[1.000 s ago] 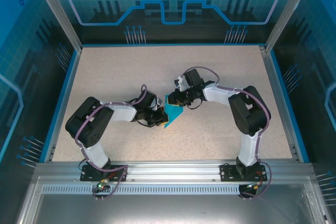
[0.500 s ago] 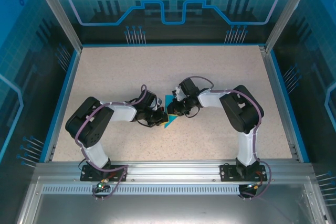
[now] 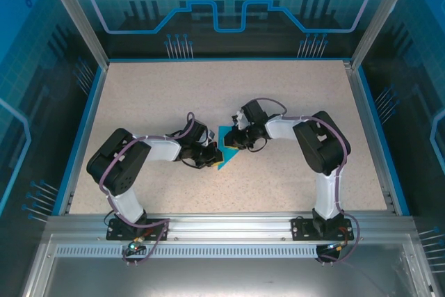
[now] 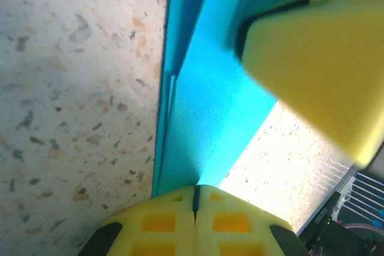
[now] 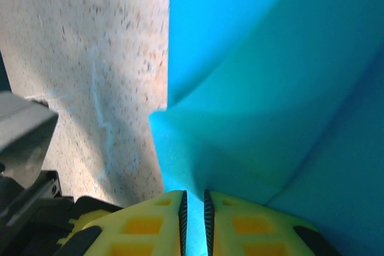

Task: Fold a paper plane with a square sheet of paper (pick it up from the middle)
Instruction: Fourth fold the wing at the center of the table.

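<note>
Paper (image 3: pixel 223 158) shows less since right pincer (image 3: pixel 230 145) moved closer.

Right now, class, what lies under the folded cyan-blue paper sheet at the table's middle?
The speckled beige tabletop shows along the edges of the folded cyan-blue paper sheet and likely continues beneath it; whatever lies directly underneath is covered by the paper.

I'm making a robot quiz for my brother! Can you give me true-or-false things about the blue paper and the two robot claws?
1. The creased cyan-blue paper sheet is near the middle of the speckled beige table. True.
2. The left gripper is wide open. False: it is shut on the paper's edge.
3. The right gripper pinches the paper too. False: its fingers are apart.
4. The paper is a flat, unfolded square. False: it shows folds and layers.
</note>
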Controlling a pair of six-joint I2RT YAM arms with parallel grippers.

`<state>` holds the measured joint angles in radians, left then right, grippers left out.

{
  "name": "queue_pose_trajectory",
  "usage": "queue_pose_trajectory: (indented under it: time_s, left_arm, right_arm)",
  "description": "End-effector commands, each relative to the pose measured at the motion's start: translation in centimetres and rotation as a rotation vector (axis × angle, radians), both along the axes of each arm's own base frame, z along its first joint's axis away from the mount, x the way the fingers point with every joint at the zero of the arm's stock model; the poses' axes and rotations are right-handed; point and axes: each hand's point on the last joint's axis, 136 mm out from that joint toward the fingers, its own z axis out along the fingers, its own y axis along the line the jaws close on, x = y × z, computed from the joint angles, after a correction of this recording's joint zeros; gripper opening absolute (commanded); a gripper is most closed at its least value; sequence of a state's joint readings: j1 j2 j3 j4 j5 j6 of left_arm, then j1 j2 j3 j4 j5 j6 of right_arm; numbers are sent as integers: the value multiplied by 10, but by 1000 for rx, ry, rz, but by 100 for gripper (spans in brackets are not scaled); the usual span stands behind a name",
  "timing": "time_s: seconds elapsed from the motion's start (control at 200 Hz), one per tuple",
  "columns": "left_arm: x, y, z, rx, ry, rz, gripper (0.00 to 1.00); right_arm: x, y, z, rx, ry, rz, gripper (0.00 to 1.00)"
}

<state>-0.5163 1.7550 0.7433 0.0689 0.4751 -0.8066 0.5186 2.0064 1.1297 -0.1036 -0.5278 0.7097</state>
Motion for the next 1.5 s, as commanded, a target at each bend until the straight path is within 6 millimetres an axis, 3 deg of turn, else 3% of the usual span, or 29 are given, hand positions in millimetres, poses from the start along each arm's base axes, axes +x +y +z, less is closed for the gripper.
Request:
queue_pose_trajectory:
  time_s: [0.0,0.28,0.465,0.88,1.495]
  left_arm:
    - [-49,46,-65,249,198,20,0]
    - [-49,46,-64,248,196,17,0]
    - [-50,46,-64,251,197,14,0]
    - [-50,47,-64,255,198,11,0]
    - [-52,47,-64,258,204,3,0]
  right_arm:
    - [20,-14,-10,-48,-16,-50,19]
    - [33,-24,-18,-60,3,-87,20]
    - [39,-26,-13,-53,-1,-100,21]
    - [37,-16,-7,-52,-10,-69,18]
    - [77,-36,-13,-89,-4,-174,18]
